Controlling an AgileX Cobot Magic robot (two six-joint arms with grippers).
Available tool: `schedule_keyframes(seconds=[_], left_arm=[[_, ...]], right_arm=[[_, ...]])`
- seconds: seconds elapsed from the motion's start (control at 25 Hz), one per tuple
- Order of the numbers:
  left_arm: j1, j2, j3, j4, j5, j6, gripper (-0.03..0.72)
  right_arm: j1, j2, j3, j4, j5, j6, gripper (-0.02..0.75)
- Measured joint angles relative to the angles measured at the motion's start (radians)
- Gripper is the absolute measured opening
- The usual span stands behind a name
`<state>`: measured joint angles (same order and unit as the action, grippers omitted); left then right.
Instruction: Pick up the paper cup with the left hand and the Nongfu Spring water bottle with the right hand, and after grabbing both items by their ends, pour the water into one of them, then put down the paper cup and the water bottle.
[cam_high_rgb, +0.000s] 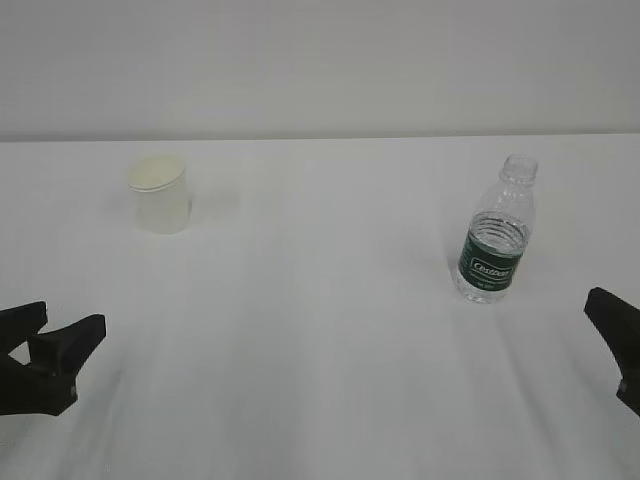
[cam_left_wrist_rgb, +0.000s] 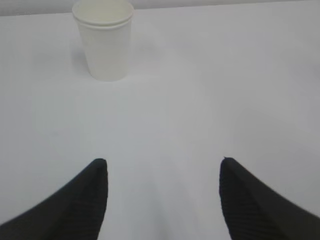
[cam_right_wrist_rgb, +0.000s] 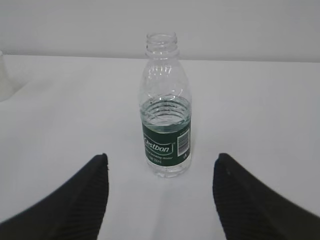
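The cream-white paper cup (cam_high_rgb: 160, 195) stands upright at the back left of the table; the left wrist view shows the cup (cam_left_wrist_rgb: 103, 42) far ahead and left of centre. My left gripper (cam_left_wrist_rgb: 163, 160) is open and empty, low at the table's front left (cam_high_rgb: 68, 320). The clear C'estbon water bottle (cam_high_rgb: 495, 235) stands upright and uncapped on the right. Water (cam_right_wrist_rgb: 165, 112) fills the bottle (cam_right_wrist_rgb: 166, 145) to about the top of its green label. My right gripper (cam_right_wrist_rgb: 161, 157) is open, its jaws apart short of the bottle, touching nothing.
The white table (cam_high_rgb: 320, 330) runs back to a plain pale wall (cam_high_rgb: 320, 60). Between cup and bottle lies a wide bare stretch of tabletop. One black finger (cam_high_rgb: 612, 318) of my right gripper shows at the right edge of the exterior view.
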<state>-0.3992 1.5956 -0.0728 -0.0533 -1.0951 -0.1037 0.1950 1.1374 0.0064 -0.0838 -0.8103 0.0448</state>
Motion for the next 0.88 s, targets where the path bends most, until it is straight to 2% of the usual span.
schedule_keyframes(seconds=[0.2,0.4,0.52,0.72,0.88], left_arm=[[0.0,0.135,0.0,-0.004,-0.043,0.003,0.503],[0.0,0.186,-0.013,-0.006,-0.048,0.005,0.503],[0.0,0.186,-0.013,-0.018,-0.05,0.005,0.503],[0.0,0.186,-0.037,-0.025,-0.05,0.005,0.503],[0.0,0.186,-0.076,-0.026,-0.05,0.005,0.503]], right_arm=[[0.0,0.083,0.0,0.006,-0.038,-0.005,0.501],[0.0,0.237,0.0,0.007,-0.199,-0.005,0.593],[0.0,0.356,0.0,0.007,-0.301,-0.005,0.609],[0.0,0.543,-0.017,-0.008,-0.323,-0.005,0.612],[0.0,0.588,-0.045,-0.047,-0.328,-0.005,0.613]])
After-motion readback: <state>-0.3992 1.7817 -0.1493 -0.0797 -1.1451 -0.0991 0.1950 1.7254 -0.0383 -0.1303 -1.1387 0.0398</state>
